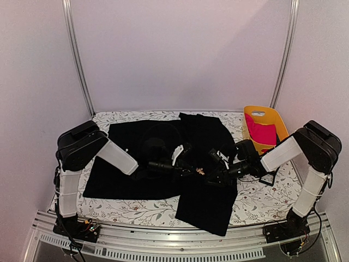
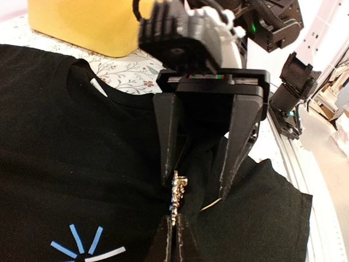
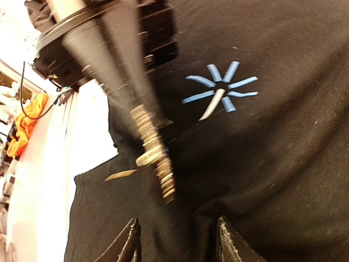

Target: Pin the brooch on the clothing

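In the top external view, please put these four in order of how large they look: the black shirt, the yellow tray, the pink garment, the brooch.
1. black shirt
2. yellow tray
3. pink garment, lying in the tray
4. brooch, only a tiny glint

Matt black cloth, glinting metal pin, hard plastic fingers.
Shirt (image 2: 65,136): soft matt black knit w/ faint lint specks; light-blue print flat, slight sheen. Brooch (image 2: 178,195): pale silvery-gold metal, bumpy, shiny. Left gripper (image 2: 174,229) & right gripper (image 2: 195,188): matt black plastic, finger edges scuffed greyish. Arm shells (image 1: 117,155): smooth white plastic; joint housings (image 1: 82,143) semi-gloss black. Table cover (image 1: 256,202): pale floral-print fabric, matt. Tray (image 1: 262,113): smooth yellow plastic, bright pink cloth (image 1: 260,134) in it. Frame rails (image 1: 163,248): bare aluminium, satin finish.
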Controlling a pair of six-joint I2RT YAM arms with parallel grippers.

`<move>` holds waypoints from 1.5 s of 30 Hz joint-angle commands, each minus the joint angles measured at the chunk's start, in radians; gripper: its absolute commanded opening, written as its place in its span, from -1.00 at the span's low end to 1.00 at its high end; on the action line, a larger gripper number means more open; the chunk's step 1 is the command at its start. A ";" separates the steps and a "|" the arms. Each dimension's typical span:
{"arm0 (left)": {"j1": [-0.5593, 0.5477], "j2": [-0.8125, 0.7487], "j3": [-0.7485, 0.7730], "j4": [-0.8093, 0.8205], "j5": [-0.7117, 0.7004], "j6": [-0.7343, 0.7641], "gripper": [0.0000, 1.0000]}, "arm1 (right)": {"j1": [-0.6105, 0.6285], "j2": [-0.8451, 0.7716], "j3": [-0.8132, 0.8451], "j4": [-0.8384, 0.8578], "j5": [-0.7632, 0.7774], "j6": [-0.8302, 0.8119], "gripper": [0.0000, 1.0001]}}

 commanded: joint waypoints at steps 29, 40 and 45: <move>0.006 -0.046 -0.093 0.289 0.016 -0.178 -1.00 | 0.051 0.095 -0.163 0.837 -0.062 0.033 -0.09; 0.005 -0.029 -0.100 0.317 0.029 -0.157 -1.00 | 0.053 0.225 -0.116 0.991 -0.100 0.147 -0.33; 0.006 -0.030 -0.100 0.315 0.036 -0.150 -1.00 | 0.053 0.234 -0.099 1.001 -0.111 0.142 -0.36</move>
